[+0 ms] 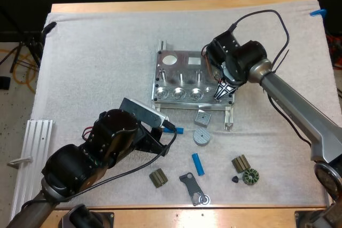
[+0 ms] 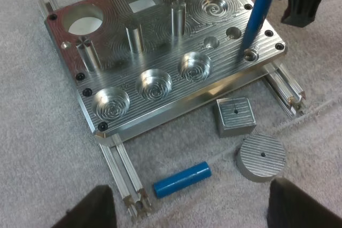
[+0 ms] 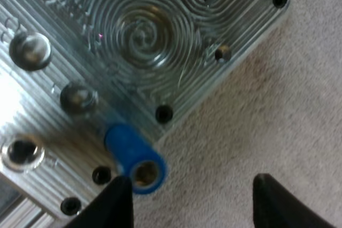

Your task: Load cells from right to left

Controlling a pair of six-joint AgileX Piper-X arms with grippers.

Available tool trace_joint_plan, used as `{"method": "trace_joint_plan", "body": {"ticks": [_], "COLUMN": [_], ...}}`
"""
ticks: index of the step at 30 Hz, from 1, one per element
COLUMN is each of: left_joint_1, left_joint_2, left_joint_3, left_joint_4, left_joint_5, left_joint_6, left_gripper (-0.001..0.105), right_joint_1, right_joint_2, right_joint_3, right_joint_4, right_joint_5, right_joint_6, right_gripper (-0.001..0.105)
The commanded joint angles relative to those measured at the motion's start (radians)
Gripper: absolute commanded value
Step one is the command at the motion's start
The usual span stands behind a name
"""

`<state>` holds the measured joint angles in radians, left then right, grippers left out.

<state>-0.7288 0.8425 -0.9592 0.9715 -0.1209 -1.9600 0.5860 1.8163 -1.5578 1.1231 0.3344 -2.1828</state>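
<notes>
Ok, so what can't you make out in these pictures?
High view: left arm covers a small part of one loose blue cylinder; small dark part too tiny to identify.
Left wrist view: right gripper cut off by the picture's edge.
Right wrist view: tilted cylinder hides its own lower end.

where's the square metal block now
In the high view the square metal block lies on the mat just in front of the fixture, toward its right, beside the round disc.
</notes>
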Motion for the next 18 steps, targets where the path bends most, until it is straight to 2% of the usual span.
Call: {"method": "trace_joint_plan", "body": {"ticks": [1, 11, 14, 16, 18], "left_joint_1": [-0.001, -0.001, -0.001, -0.001, -0.001], "left_joint_2": [0.001, 0.001, 0.001, 0.001, 0.001], "left_joint_3": [-0.004, -0.004, -0.004, -0.004, -0.004], "left_joint_4": [-0.006, -0.006, -0.006, -0.006, -0.006], "left_joint_5": [-0.001, -0.001, -0.001, -0.001, -0.001], "left_joint_6": [-0.001, -0.001, 0.036, 0.093, 0.136], "left_gripper": [0.059, 0.059, 0.059, 0.059, 0.059], "right_joint_1": [-0.004, -0.004, 0.001, 0.013, 0.021], "right_joint_2": [-0.006, -0.001, -0.022, -0.060, -0.091], "right_joint_3": [0.000, 0.000, 0.000, 0.000, 0.000], "right_joint_4": [-0.020, -0.045, -0.032, -0.003, 0.030], "right_joint_5": [0.005, 0.007, 0.006, -0.004, -0.013], "right_joint_6": [0.004, 0.001, 0.048, 0.099, 0.100], "right_gripper": [0.050, 0.050, 0.050, 0.050, 0.050]}}
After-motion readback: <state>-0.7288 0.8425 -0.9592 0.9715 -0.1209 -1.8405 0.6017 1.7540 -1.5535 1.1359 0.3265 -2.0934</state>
